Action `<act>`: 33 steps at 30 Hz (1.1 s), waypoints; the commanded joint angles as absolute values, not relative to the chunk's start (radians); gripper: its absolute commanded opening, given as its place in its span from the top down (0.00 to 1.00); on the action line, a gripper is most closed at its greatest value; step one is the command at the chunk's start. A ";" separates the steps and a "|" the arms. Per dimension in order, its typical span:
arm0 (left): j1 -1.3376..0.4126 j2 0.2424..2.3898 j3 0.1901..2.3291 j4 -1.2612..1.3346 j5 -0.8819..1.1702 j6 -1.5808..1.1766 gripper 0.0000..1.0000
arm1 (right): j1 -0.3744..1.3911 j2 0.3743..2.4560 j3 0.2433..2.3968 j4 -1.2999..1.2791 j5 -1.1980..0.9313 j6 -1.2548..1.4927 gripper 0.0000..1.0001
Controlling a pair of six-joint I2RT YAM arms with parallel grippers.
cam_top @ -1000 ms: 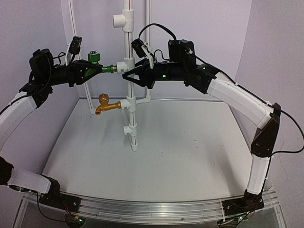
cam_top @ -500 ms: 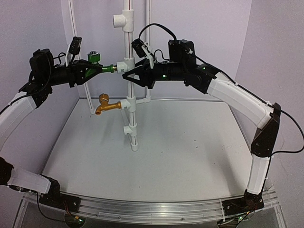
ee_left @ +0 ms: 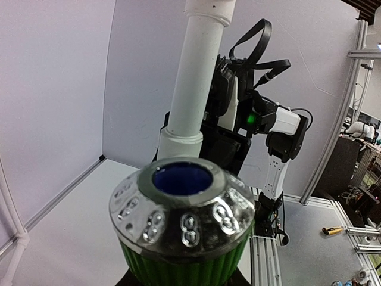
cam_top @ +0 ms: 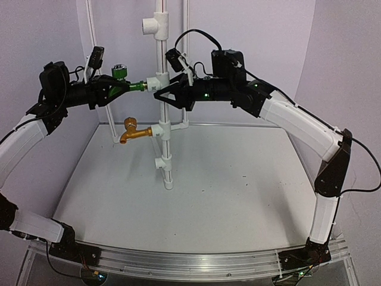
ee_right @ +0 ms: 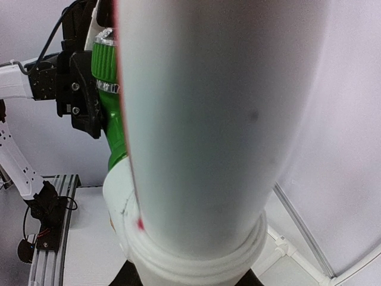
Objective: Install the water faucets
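Observation:
A glossy green faucet (cam_top: 126, 79) lies level high on the left, its threaded end at the side mouth of a white T-fitting (cam_top: 158, 80) on the upright white pipe (cam_top: 162, 53). My left gripper (cam_top: 121, 88) is shut on the faucet's body. In the left wrist view its ribbed green handle (ee_left: 181, 220) with a silver cap fills the foreground and hides my fingers. A golden-brass faucet (cam_top: 132, 131) sits in the T-fitting below (cam_top: 161, 129), spout down. My right gripper (cam_top: 162, 95) is shut on the T-fitting at the end of the green faucet (ee_right: 110, 107).
A further T-fitting (cam_top: 155, 25) sits higher on the pipe and another lower down (cam_top: 162, 162). Thin white tubes (cam_top: 93, 42) run up the back wall. The white table (cam_top: 238, 190) stretches toward the arm bases, with walls close on both sides.
The left arm has shifted very slightly toward the pipe with the green faucet in its grip. The right arm has not moved.

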State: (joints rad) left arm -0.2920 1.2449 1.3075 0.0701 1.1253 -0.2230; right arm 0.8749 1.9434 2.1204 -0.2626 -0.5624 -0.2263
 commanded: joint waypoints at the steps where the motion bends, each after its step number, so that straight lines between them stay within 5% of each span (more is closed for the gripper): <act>1: -0.298 1.236 1.309 0.086 1.108 -0.127 1.00 | 0.900 1.958 2.161 -0.221 -0.625 -0.233 0.75; 14: -0.298 1.260 1.400 -0.101 1.164 0.141 1.00 | 0.900 1.948 2.159 -0.279 -0.603 -0.335 1.00; 33: -0.381 1.311 1.475 -0.171 1.150 0.257 1.00 | 0.877 1.919 2.206 -0.368 -0.522 -0.376 1.00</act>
State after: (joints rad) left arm -0.3113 1.2984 1.4423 -0.1341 1.1668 0.1601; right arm 0.8761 1.9446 2.1570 -0.3385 -0.5298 -0.2916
